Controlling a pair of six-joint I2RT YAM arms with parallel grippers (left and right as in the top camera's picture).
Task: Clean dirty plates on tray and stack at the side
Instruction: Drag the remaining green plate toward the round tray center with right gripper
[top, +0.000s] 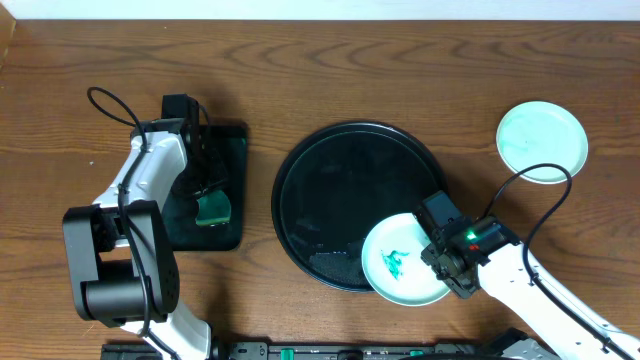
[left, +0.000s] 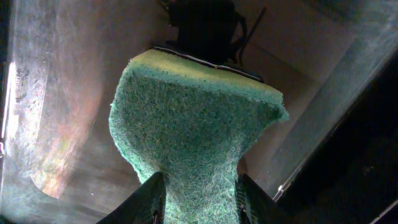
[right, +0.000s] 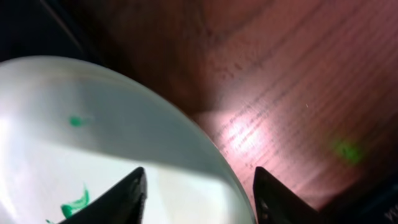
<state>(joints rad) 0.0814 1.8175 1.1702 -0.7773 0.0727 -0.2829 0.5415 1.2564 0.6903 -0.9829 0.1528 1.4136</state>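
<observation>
Wooden bench (top: 320, 70), sponge (left: 193, 124) pinched in your left end effector (left: 200, 202): close the spread right end effector (right: 196, 193) squarely on the plate (top: 392, 250) rim at four o'clock.

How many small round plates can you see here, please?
2. One smeared pale plate overlaps the glossy round black tray's lower-right rim. One mint-green plate sits on the wooden table at far right. Another may be hidden beneath it.

You've got a wood-grain table (top: 400, 70) under everything. In the overhead view a rectangular black tray (top: 232, 140) sits on its left part, glossy and reflective. The sponge (top: 212, 208) is over the tray's near half, with a green scouring face, a yellow layer behind, and one end squeezed narrow. Can't tell if it touches the tray.
</observation>
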